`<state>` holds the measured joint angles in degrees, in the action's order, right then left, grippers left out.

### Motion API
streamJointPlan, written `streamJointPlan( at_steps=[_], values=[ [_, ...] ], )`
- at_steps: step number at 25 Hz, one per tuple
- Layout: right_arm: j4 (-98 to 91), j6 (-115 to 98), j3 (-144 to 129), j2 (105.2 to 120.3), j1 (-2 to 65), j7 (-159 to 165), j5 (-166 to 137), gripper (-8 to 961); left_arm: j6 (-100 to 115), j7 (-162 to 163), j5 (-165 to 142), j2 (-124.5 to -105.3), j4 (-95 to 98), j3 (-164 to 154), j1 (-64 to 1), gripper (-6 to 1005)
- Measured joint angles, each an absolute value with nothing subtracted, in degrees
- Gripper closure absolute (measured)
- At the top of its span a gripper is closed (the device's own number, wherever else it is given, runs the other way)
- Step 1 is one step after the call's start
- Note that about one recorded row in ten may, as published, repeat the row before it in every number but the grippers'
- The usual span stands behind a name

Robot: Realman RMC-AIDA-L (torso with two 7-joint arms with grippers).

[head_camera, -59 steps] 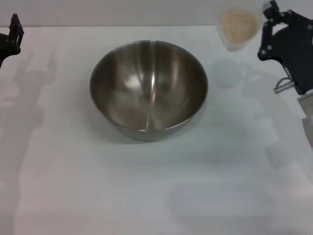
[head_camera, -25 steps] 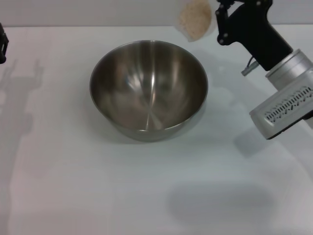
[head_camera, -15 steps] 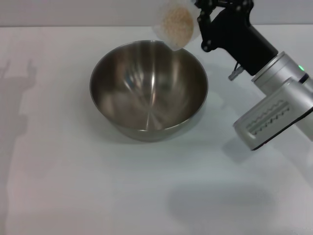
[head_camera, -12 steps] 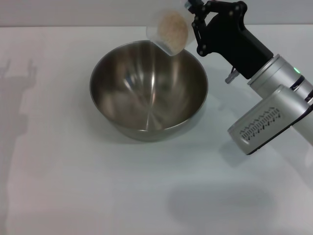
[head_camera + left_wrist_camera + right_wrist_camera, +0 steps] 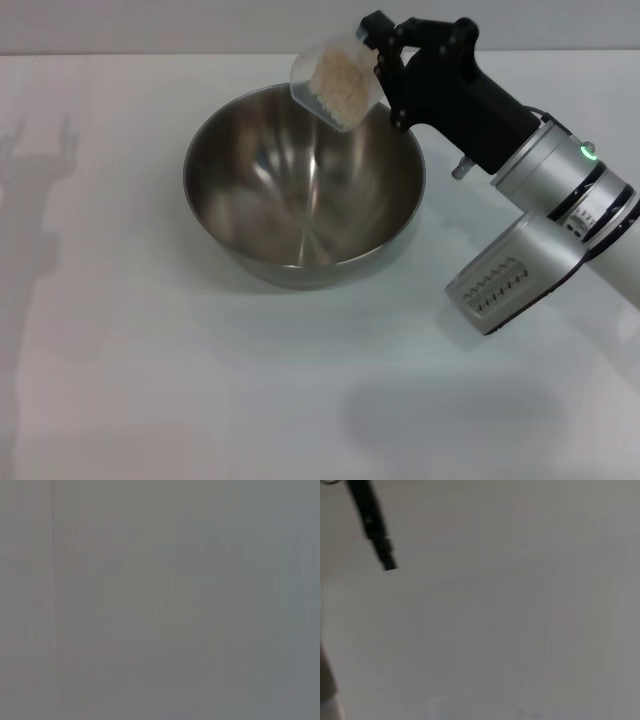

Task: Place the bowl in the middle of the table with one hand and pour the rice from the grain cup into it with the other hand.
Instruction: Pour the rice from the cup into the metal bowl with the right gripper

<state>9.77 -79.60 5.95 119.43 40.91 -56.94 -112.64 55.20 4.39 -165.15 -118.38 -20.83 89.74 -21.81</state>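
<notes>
No readable text, labels or numbers anywhere

We take this for a lab or test setup rather than a lived-in kitchen: a plain white worktop [image 5: 200,400] fills the head view, backed by a bare pale wall [image 5: 200,25]. The only kitchen things we see are one steel bowl [image 5: 300,190] and a clear grain cup [image 5: 335,85] of rice.

Right arm [image 5: 540,230]: silver cylindrical links, black wrist housing, green indicator light, vent slots.
</notes>
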Motion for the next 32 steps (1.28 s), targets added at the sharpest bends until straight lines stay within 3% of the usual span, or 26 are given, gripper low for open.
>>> streamJointPlan(
  at_steps=[32],
  values=[
    [13.62, -76.8, 6.05, 119.54, 41.68, -91.95, -119.12, 953, 55.81, 4.39, -165.15, -118.48, -20.83, 89.74, -21.48, 426]
  ],
)
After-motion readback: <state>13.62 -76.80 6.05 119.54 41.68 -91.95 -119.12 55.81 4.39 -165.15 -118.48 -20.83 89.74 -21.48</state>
